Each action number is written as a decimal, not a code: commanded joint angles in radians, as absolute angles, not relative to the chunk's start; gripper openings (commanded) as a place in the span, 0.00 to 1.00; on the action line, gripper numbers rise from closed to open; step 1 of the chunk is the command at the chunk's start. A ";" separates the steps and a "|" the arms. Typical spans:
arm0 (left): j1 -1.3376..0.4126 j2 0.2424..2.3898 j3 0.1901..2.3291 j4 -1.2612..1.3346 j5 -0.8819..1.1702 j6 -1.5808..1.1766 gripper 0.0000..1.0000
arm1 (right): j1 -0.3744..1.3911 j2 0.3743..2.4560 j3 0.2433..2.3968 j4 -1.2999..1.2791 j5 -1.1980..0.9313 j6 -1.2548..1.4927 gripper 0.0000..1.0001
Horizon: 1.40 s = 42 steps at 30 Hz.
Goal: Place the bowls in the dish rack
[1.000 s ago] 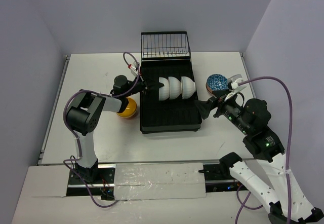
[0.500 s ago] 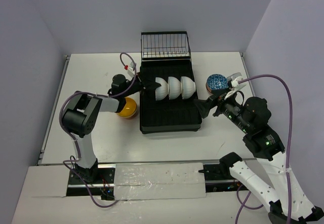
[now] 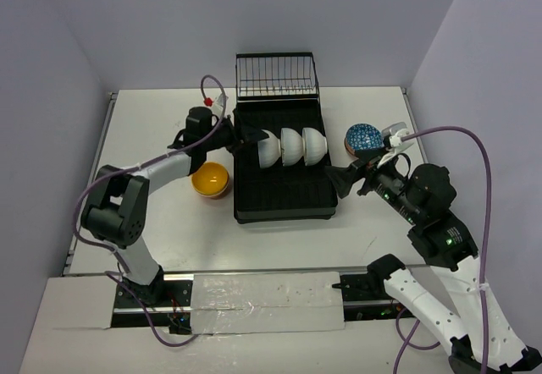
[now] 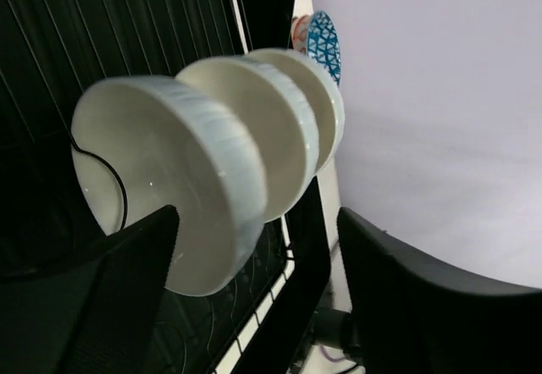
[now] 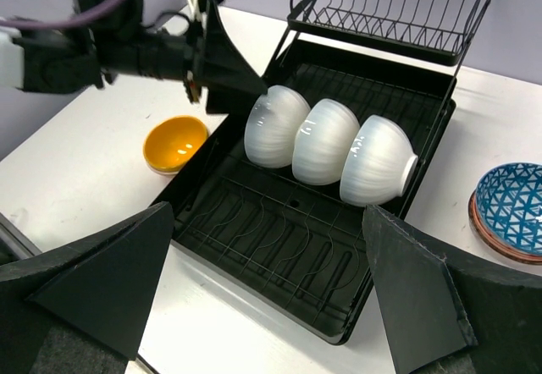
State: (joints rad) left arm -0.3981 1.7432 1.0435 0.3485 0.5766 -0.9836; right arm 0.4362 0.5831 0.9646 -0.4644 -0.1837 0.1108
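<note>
The black dish rack (image 3: 284, 195) lies mid-table. Three white bowls (image 3: 292, 145) lean on their sides in a row across its far half. My left gripper (image 3: 244, 140) stands open right at the leftmost white bowl (image 4: 169, 179), whose lower rim sits just inside the left finger (image 4: 110, 306); nothing is gripped. A yellow bowl (image 3: 210, 179) rests upright on the table left of the rack. Right of the rack stands a blue patterned bowl (image 3: 362, 139). My right gripper (image 3: 366, 158) hovers open beside it and looks down on the dish rack (image 5: 279, 247).
A raised black wire basket (image 3: 277, 76) closes the rack's far end. The near half of the rack's slatted floor (image 5: 296, 247) holds nothing. Walls stand close on the left, right and far sides.
My left gripper has opened off the leftmost white bowl, which stays leaning in the rack. The left arm's elbow has swung out to the left, uncovering the yellow bowl. My right arm has held still.
</note>
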 commanded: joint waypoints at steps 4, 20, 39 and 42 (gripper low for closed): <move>-0.403 1.600 1.201 0.025 0.450 -0.782 0.93 | 0.443 0.565 0.977 -0.436 -0.166 0.104 1.00; -0.402 1.356 1.295 -0.606 -0.030 -0.431 0.97 | 0.443 0.523 0.888 -0.377 0.011 0.248 1.00; -0.402 1.261 1.052 -0.617 -0.087 -0.426 0.90 | 0.437 0.765 0.983 -0.546 0.285 0.429 1.00; -0.403 1.290 1.046 -0.603 -0.075 -0.443 0.88 | 0.437 0.767 0.980 -0.545 0.275 0.437 0.99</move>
